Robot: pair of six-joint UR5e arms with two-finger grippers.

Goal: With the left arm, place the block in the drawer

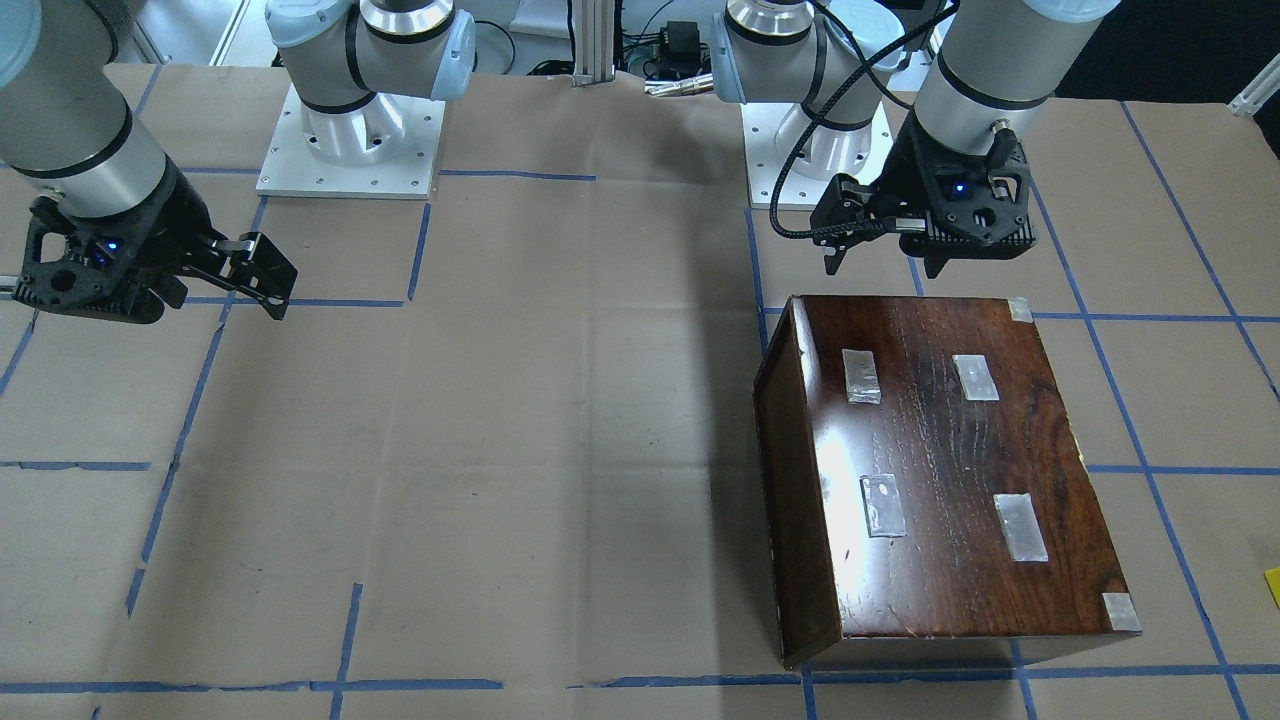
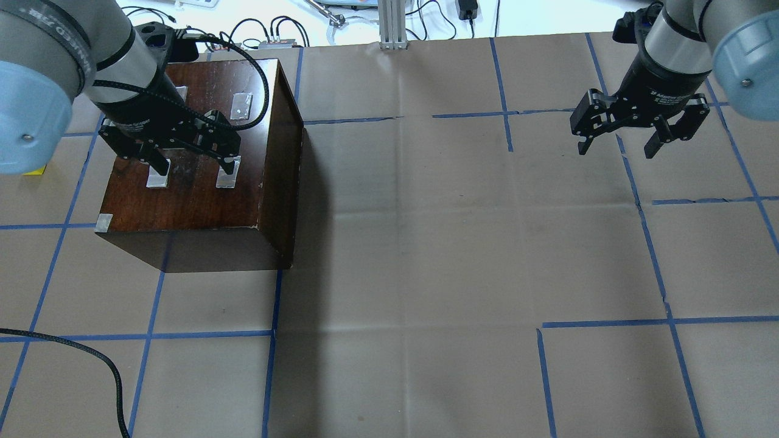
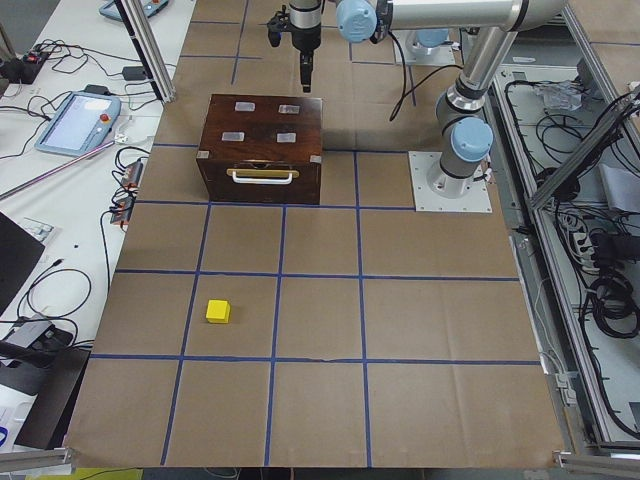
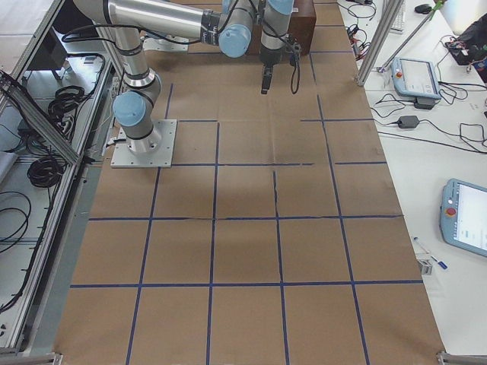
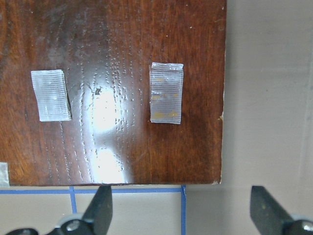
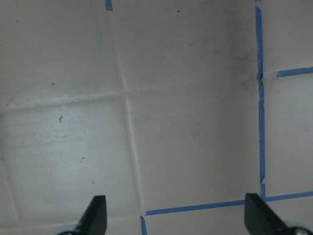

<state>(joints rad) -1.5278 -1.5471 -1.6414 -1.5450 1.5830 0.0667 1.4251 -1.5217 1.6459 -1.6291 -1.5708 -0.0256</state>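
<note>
Left gripper (image 2: 195, 165) is spread wide with nothing between its fingers (image 5: 100, 213). In the left wrist view both tips frame bare paper and a blue tape line (image 5: 127, 190) just off the edge of the box (image 2: 201, 194). The left arm (image 2: 91, 55) holds it above the box top near the robot-side edge, clear of the wood. The black cable (image 2: 258, 79) loops from the gripper over the lid. The box is glossy dark-brown wood with grey tape patches (image 5: 166, 93) on top. It stands on the paper-covered table (image 2: 426, 243), on the robot's left half. Drawer (image 3: 262, 176): only a pale strip shows on the box's front face, which points toward the table's left end. It looks pushed in, and I can't make out its notch or inside. Block (image 3: 218, 311) is a small yellow cube lying on the paper inside a taped grid square. It is out past the drawer face toward the left end, well apart from both the box and the left gripper. In the overhead and front views only a yellow sliver of it shows at the frame edge. Right gripper (image 2: 616, 149) is also wide apart and empty, hanging over bare paper on the robot's right half, far from the box.
</note>
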